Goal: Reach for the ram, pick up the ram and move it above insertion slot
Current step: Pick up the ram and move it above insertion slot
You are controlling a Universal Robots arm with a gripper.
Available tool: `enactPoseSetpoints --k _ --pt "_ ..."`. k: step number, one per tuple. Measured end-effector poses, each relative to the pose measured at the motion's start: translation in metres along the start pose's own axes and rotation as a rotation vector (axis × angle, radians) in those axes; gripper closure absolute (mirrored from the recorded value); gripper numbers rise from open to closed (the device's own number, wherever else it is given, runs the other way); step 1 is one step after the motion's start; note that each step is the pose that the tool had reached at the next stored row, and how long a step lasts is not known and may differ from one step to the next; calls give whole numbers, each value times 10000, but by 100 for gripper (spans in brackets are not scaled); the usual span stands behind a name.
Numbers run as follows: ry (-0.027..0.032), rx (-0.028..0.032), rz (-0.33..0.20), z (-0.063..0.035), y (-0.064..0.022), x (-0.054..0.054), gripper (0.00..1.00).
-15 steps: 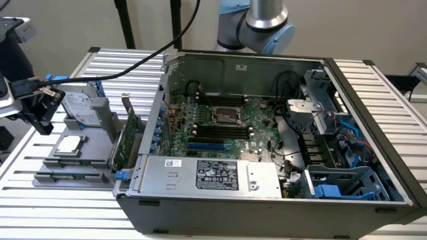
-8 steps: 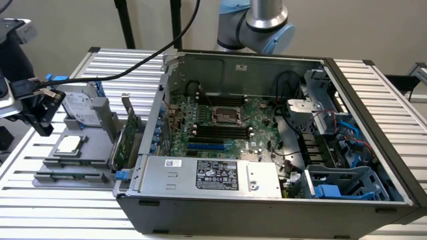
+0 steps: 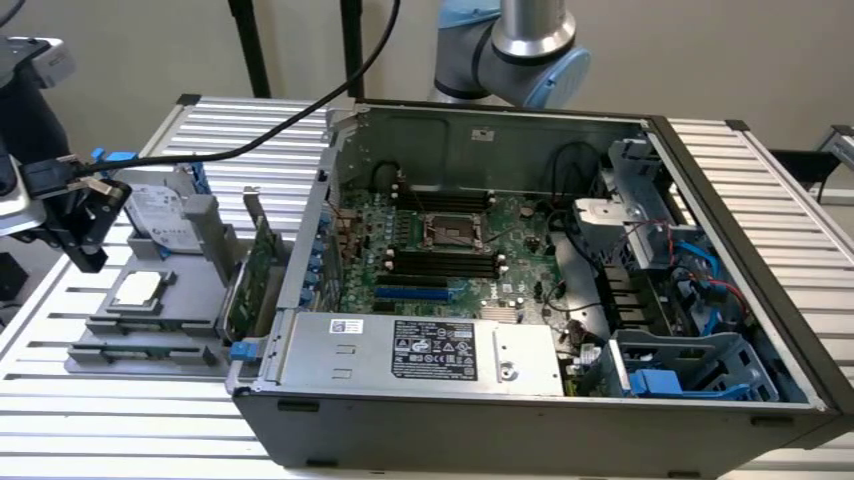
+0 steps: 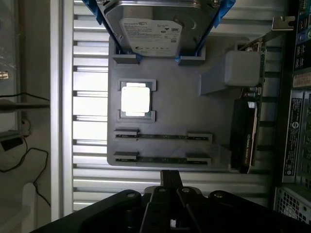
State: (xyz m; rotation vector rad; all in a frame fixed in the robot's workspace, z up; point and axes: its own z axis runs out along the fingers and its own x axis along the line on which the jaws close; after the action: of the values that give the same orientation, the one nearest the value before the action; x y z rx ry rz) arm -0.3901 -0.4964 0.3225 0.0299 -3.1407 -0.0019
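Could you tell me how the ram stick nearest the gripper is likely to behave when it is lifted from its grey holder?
The ram stick stands on edge, thin and long, so it is probably light and stiff but offers narrow faces to pinch. Grey holder blocks cradle both ends, so uneven lifting might jam it.

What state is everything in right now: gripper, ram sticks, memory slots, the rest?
Black two-finger gripper: shut, empty, near the grey plastic tray.
Thin green ram stick nearer the gripper: seated in tray holders, untouched.
Second green ram stick: same.
Long black memory slots: empty.
Dark metal computer case: side open.
Square silver processor: seated in tray recess.
Silver hard drive: resting on tray.
Green expansion card: standing on edge.
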Motion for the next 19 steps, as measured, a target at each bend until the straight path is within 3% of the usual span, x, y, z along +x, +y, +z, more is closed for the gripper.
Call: enactPoseSetpoints --k 6,19 --pt "0 1 -77 0 0 -1 89" --pt "2 2 -2438 32 0 -1 89"
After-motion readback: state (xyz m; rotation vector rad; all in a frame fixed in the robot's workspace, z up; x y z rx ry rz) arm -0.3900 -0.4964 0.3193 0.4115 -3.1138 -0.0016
